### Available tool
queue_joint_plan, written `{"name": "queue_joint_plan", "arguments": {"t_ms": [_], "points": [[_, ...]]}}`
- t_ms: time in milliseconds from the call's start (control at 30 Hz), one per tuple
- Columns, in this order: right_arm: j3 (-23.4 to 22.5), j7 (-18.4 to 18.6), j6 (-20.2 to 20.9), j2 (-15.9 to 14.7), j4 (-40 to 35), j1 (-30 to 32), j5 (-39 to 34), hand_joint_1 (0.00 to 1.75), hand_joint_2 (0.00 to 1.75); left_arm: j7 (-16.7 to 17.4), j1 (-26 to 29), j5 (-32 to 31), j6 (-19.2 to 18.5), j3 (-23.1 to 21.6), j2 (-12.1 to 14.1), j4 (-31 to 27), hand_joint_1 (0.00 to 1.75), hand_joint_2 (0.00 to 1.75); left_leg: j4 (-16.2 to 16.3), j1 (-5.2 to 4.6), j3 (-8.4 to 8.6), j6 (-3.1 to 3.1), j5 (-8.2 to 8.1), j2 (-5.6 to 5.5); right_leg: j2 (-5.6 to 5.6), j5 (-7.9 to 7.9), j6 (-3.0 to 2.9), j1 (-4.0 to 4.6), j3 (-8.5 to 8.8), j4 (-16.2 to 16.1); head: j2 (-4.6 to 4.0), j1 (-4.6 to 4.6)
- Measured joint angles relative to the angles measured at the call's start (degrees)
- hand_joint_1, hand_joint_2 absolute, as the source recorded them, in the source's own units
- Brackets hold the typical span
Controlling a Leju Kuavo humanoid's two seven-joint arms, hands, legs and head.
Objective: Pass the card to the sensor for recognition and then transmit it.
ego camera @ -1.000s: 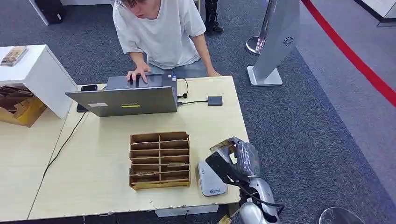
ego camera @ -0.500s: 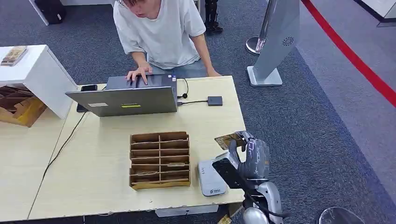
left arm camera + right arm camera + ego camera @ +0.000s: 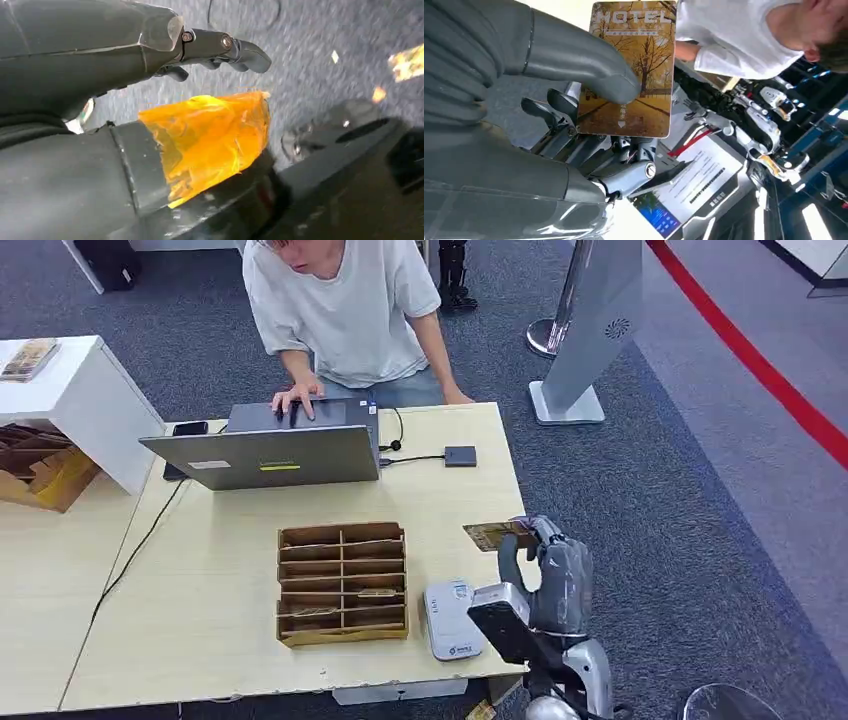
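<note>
My right hand (image 3: 552, 575) pinches a brown hotel card (image 3: 497, 535) between thumb and fingers, raised over the table's right edge. The card lies roughly flat and points toward the table's middle. In the right wrist view the card (image 3: 631, 75) reads "HOTEL" above a tree picture, with the thumb (image 3: 579, 57) pressed on its face. The white card sensor (image 3: 450, 620) lies on the table near the front edge, below and to the left of the card. My left hand (image 3: 125, 50) hangs over dark carpet, fingers apart and nothing in them; orange tape (image 3: 210, 135) wraps its thumb.
A person (image 3: 345, 310) in a white shirt leans over a grey laptop (image 3: 265, 455) at the table's (image 3: 200, 570) far side. A cardboard organizer (image 3: 342, 582) with several slots stands left of the sensor. A small black box (image 3: 460, 456) on a cable lies at the far right.
My right hand has risen with the card, off the sensor. The card now lies flatter. The person and table things are unmoved.
</note>
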Motion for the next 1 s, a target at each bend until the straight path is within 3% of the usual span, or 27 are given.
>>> {"name": "queue_joint_plan", "arguments": {"t_ms": [433, 600, 767, 1000], "points": [[2.1, -7.0, 3.7, -1.0, -2.4, 0.1, -13.6, 1.75, 1.75, -1.5, 3.2, 10.2, -19.3, 9.5, 4.6, 2.4, 0.0, 0.0, 0.0, 0.02, -0.01, 0.0, 0.0, 0.0, 0.0, -0.02, -0.02, 0.01, 0.01, 0.0, 0.0, 0.02], [3.3, -9.0, 4.2, -1.7, -2.4, -0.7, -16.8, 1.75, 1.75, -5.1, 3.6, 13.6, -26.1, 12.4, 7.7, 7.3, 0.0, 0.0, 0.0, 0.04, 0.0, -0.01, -0.01, 0.01, 0.0, -0.05, -0.05, 0.03, 0.01, 0.0, 0.0, 0.02], [4.8, -10.3, 4.4, -2.4, -2.4, -1.6, -18.9, 1.75, 1.75, -5.3, 4.6, 16.4, -30.5, 13.9, 9.9, 10.1, 0.0, 0.0, 0.0, 0.05, 0.0, -0.01, 0.0, 0.0, -0.01, -0.05, -0.05, 0.03, 0.01, 0.0, 0.0, 0.02], [7.0, -10.9, 4.8, -2.9, -1.6, -4.0, -19.6, 1.75, 1.75, -5.6, 5.5, 17.5, -31.7, 14.7, 11.6, 11.6, 0.0, 0.0, 0.0, 0.05, -0.01, -0.01, 0.0, 0.0, -0.01, -0.05, -0.05, 0.04, 0.01, 0.0, 0.0, 0.04]]}}
